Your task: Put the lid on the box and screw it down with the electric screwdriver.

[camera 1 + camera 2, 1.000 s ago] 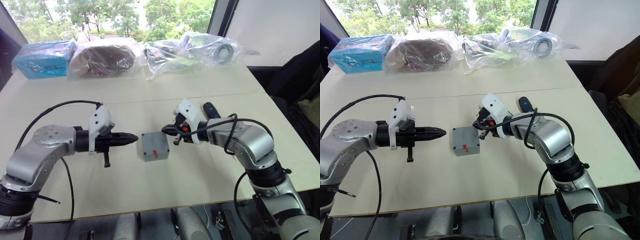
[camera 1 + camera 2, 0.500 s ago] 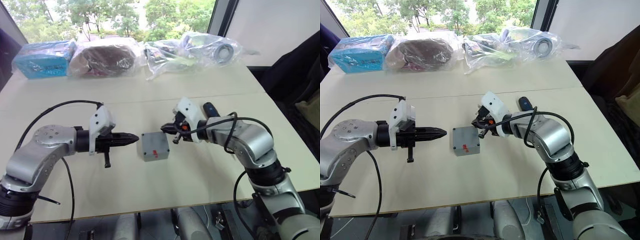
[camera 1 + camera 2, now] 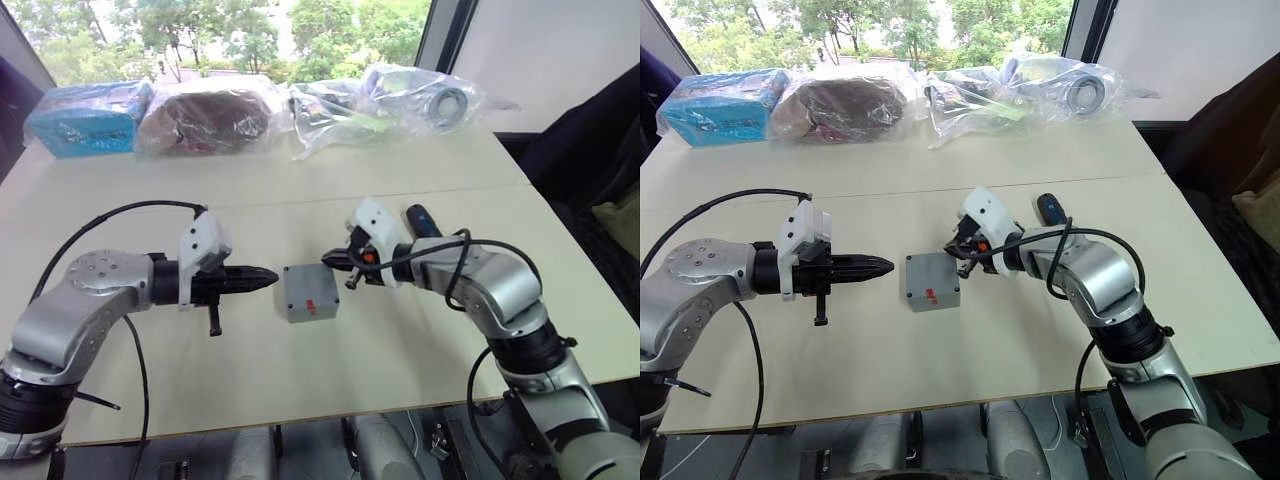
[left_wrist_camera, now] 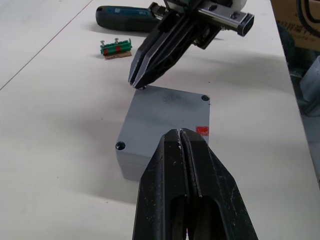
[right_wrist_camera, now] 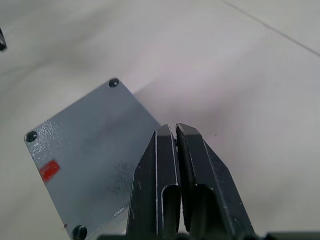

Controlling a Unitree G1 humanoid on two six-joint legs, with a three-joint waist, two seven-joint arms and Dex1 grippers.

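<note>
The grey lid (image 3: 309,288), with a small red mark, lies on top of the grey box (image 3: 313,313) at the table's middle; dark screw heads show at its corners (image 4: 205,98). My left gripper (image 3: 272,277) is shut and empty. It points at the box from the left, a short gap away, and rises before the lid in the left wrist view (image 4: 180,134). My right gripper (image 3: 330,261) is shut, its tip at the lid's far right corner (image 4: 136,82). The electric screwdriver (image 3: 420,220) lies on the table behind my right wrist.
A small green-and-red piece (image 4: 116,48) lies near the screwdriver. Several plastic-wrapped bundles (image 3: 210,115) and a blue packet (image 3: 85,120) line the table's far edge. A seam (image 3: 280,200) crosses the tabletop behind the box.
</note>
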